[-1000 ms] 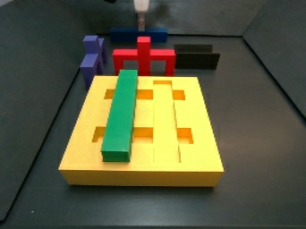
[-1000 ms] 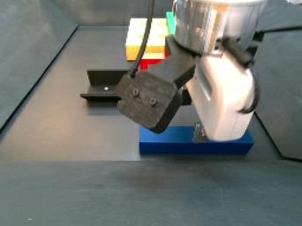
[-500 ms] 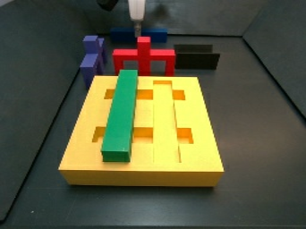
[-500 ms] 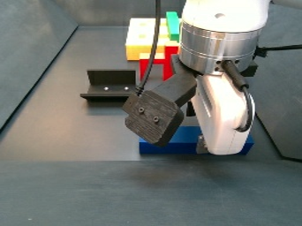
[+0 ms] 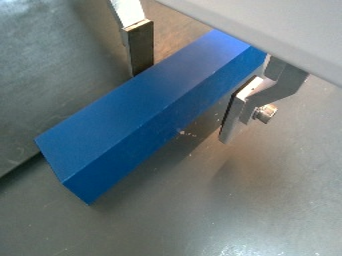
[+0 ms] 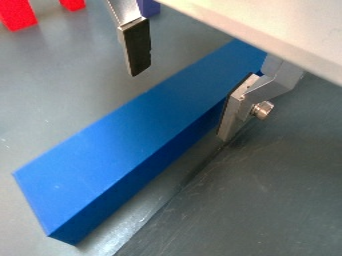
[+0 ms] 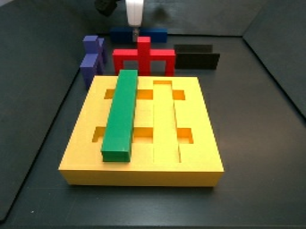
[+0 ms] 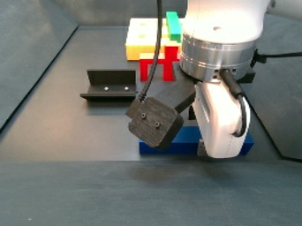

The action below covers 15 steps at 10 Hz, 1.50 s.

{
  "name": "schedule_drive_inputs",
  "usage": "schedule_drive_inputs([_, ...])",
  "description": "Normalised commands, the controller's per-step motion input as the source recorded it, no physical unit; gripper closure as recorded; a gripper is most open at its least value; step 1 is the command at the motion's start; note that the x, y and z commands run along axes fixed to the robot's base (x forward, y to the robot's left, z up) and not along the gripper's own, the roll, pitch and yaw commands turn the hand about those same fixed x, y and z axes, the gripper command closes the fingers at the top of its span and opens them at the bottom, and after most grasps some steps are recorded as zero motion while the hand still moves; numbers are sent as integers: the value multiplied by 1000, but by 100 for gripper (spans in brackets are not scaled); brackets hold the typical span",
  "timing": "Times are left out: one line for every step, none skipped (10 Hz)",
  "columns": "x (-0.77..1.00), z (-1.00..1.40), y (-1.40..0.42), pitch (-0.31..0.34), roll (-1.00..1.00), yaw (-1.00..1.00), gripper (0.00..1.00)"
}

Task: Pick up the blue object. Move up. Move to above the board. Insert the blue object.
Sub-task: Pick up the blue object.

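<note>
The blue object (image 5: pixel 147 110) is a long saturated blue bar lying flat on the dark floor; it fills both wrist views (image 6: pixel 134 170). My gripper (image 5: pixel 190 78) is open and low over it, one finger on each long side. One fingertip (image 6: pixel 135 45) hangs apart from the bar; the opposite one (image 6: pixel 238 108) is close against its side. In a side view the gripper (image 7: pixel 135 18) stands at the far back over the blue object (image 7: pixel 124 36). The wrist body hides part of the bar (image 8: pixel 171 146). The yellow board (image 7: pixel 198 152) lies in front.
A green bar (image 7: pixel 122 112) lies in one groove of the board. A red cross-shaped piece (image 7: pixel 143 55) and a purplish-blue stepped block (image 7: pixel 91 52) stand between the board and the gripper. The fixture (image 8: pixel 109 84) sits off to one side.
The gripper has come down over the blue object and shifted slightly sideways. The bar has not moved.
</note>
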Motion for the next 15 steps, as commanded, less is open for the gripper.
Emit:
schedule_drive_inputs([0,0,0,0,0,0,0])
schedule_drive_inputs([0,0,0,0,0,0,100])
schedule_drive_inputs([0,0,0,0,0,0,100])
schedule_drive_inputs([0,0,0,0,0,0,100])
schedule_drive_inputs([0,0,0,0,0,0,100])
schedule_drive_inputs([0,0,0,0,0,0,100])
schedule_drive_inputs([0,0,0,0,0,0,100])
schedule_drive_inputs([0,0,0,0,0,0,100])
schedule_drive_inputs([0,0,0,0,0,0,100])
schedule_drive_inputs([0,0,0,0,0,0,100])
schedule_drive_inputs([0,0,0,0,0,0,100])
schedule_drive_inputs([0,0,0,0,0,0,100])
schedule_drive_inputs([0,0,0,0,0,0,100])
schedule_drive_inputs([0,0,0,0,0,0,100])
schedule_drive_inputs([0,0,0,0,0,0,100])
